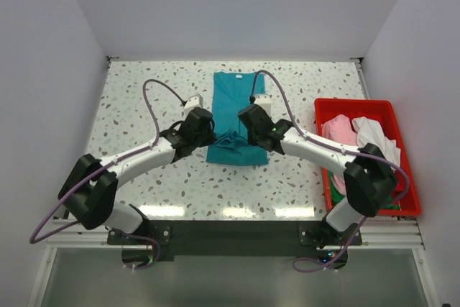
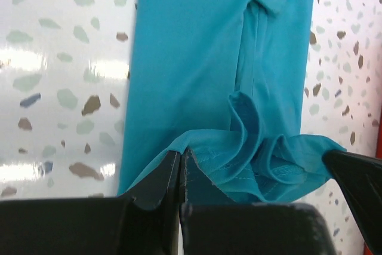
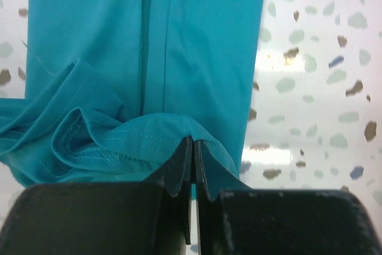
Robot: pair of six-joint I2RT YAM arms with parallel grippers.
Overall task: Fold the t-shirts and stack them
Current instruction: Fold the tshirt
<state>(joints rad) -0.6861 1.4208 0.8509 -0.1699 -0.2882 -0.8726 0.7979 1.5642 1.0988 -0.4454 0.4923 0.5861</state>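
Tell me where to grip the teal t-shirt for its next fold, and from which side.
Take the stitched near hem at its two corners, coming from the arms' side. The teal t-shirt lies as a long narrow strip running away from the arms, so that end is closest and should lift evenly. The left gripper and right gripper are shut there now, one per corner.

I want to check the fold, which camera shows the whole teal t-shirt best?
The top external view: the teal t-shirt shows end to end, a long strip. The wrist views give close-ups of its bunched near hem pinched in the jaws.
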